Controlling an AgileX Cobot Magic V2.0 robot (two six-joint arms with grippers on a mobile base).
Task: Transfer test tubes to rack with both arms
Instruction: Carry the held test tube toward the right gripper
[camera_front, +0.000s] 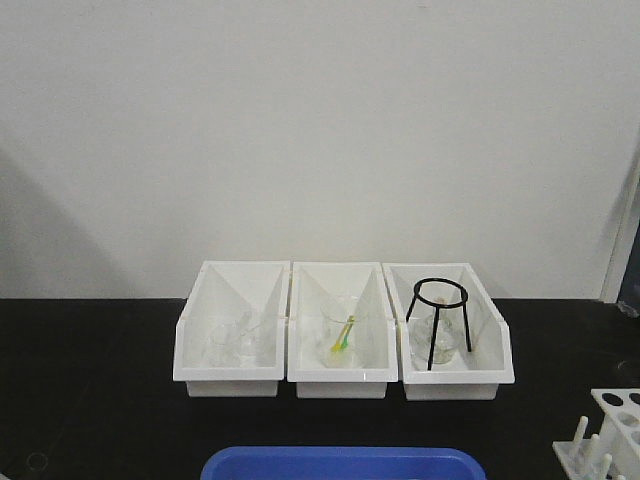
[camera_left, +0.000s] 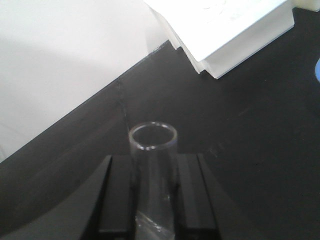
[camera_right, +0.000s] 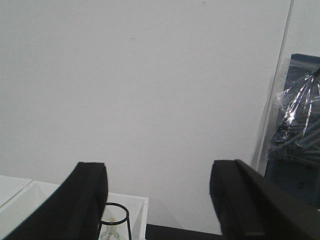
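Our left tool (camera_left: 154, 200) is clenched on the test tube (camera_left: 153, 150), mouth pointing outward. The rack (camera_front: 612, 438) sits lower right in the front view, probably nearer our released right tool (camera_right: 157, 200).

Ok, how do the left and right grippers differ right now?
The left gripper is shut on a clear test tube, whose open mouth sticks out past the fingers; the right gripper is open with nothing between its fingers. The left gripper looks down at the black tabletop; the right gripper faces the white wall, with the black tripod stand low in its view. Both have black fingers.
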